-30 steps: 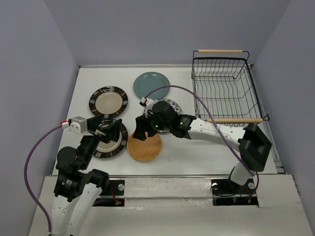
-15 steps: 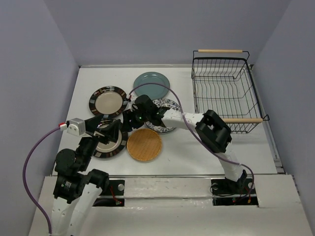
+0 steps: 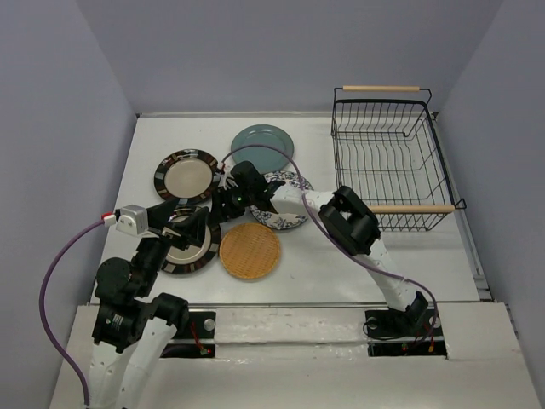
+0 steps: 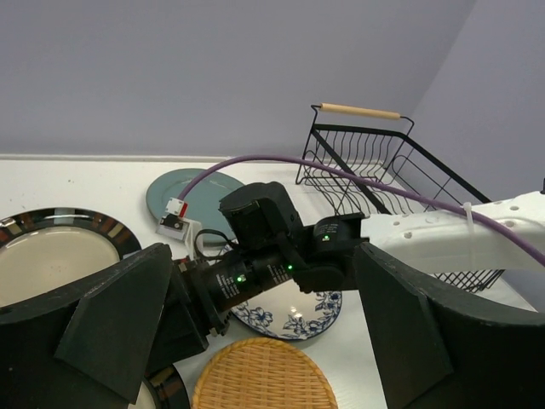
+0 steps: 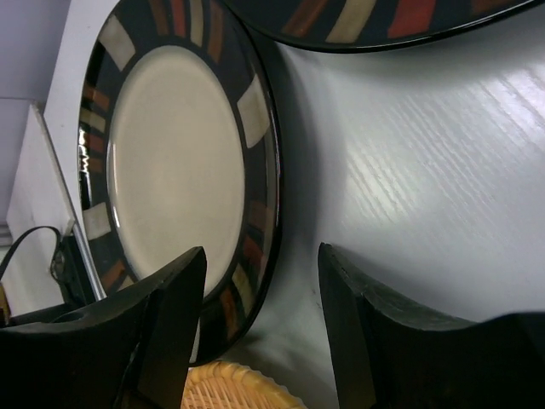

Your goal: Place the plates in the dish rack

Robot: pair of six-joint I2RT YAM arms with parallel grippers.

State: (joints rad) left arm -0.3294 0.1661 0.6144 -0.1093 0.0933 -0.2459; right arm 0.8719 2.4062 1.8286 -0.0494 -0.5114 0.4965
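Centre half-open, empty right gripper (image 5: 260,264) over rim of near striped plate (image 5: 174,179) before closing; steer clear of wide-open left gripper (image 3: 192,226)

high top view over table (image 3: 341,256); low, close wrist views, woven plate (image 4: 264,375) in both

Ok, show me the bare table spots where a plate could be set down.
Bare: the near-right table in front of the dish rack, though the right arm crosses it; the strip between teal plate and rack. Crowded: centre-left, five plates, left pincer, right pincer.
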